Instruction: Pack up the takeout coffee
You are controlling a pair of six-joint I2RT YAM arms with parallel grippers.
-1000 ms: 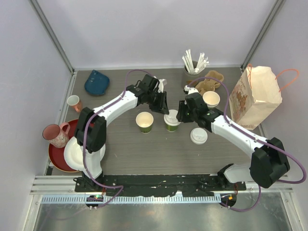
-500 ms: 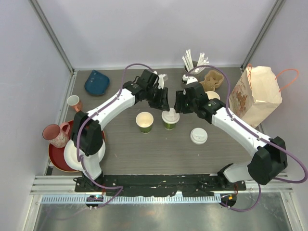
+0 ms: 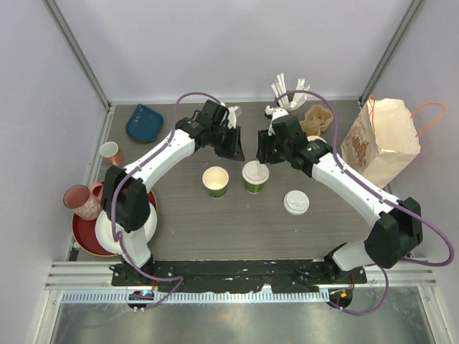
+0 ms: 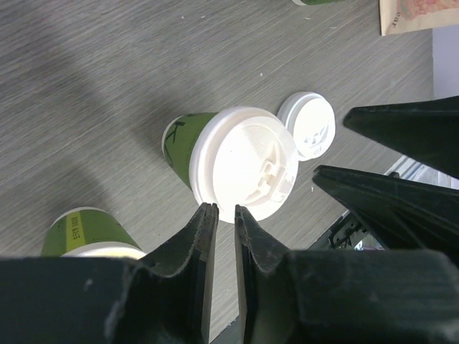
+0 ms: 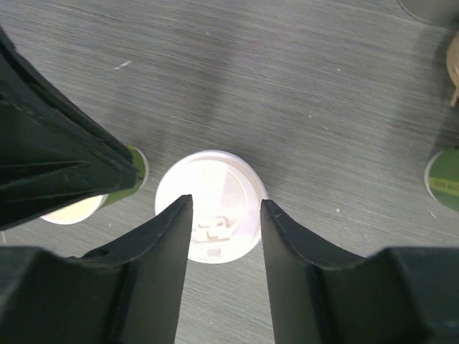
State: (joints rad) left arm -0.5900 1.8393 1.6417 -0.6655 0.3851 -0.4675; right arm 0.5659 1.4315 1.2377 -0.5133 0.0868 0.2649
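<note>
A green paper cup with a white lid [image 3: 254,175] [image 4: 244,161] [image 5: 215,183] stands mid-table. To its left is an open green cup [image 3: 215,180] [image 4: 86,233]. A loose white lid [image 3: 295,202] [image 4: 308,132] lies to the right. My left gripper [image 3: 235,149] [image 4: 221,208] hovers behind the lidded cup, its jaws a narrow gap apart with nothing between them. My right gripper [image 3: 262,152] [image 5: 226,202] hangs open above the same cup, touching nothing. A brown paper bag [image 3: 380,140] stands at the right.
A cardboard cup carrier [image 3: 317,118] and a holder of stirrers [image 3: 287,97] sit at the back. Another green cup [image 5: 445,179] is beside the right arm. At the left are a blue pouch [image 3: 143,122], a small cup [image 3: 109,150], a pink mug [image 3: 84,201] and stacked plates [image 3: 93,233].
Both grippers have drawn back from the lidded cup toward the rear of the table. The lid stays on the cup. The left jaws have narrowed.
</note>
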